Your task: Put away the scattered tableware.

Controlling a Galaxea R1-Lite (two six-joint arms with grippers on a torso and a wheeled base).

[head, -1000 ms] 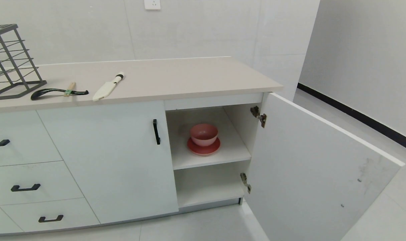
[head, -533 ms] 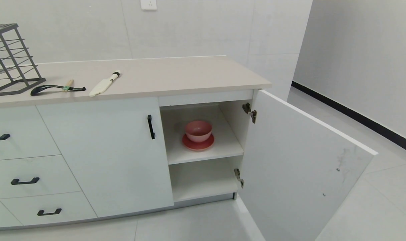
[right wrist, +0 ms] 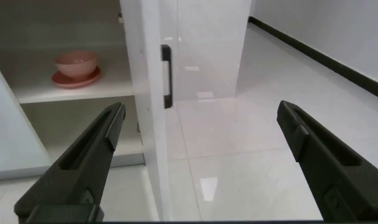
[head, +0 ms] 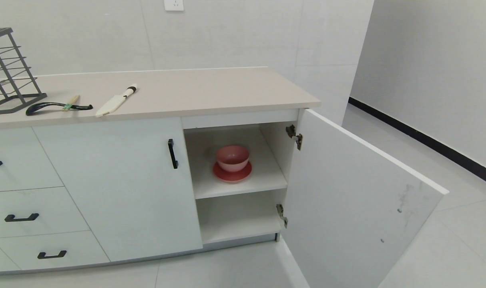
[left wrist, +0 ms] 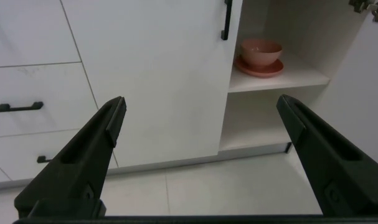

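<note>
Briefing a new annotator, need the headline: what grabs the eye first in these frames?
The open cabinet door swung wide on the right, and inside on the upper shelf a pink bowl sitting on a red plate. Next, the white knife and black ladle lying loose on the countertop, beside a wire rack at its left end.

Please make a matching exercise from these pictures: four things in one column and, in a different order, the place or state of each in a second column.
Things:
1. pink bowl
2. red plate
3. white knife
4. right cabinet door

Places or states:
a. lies on the countertop
b. stands open
c. sits on the plate
d. rests on the upper shelf, under the bowl

Pairs: 1-c, 2-d, 3-a, 4-b
</note>
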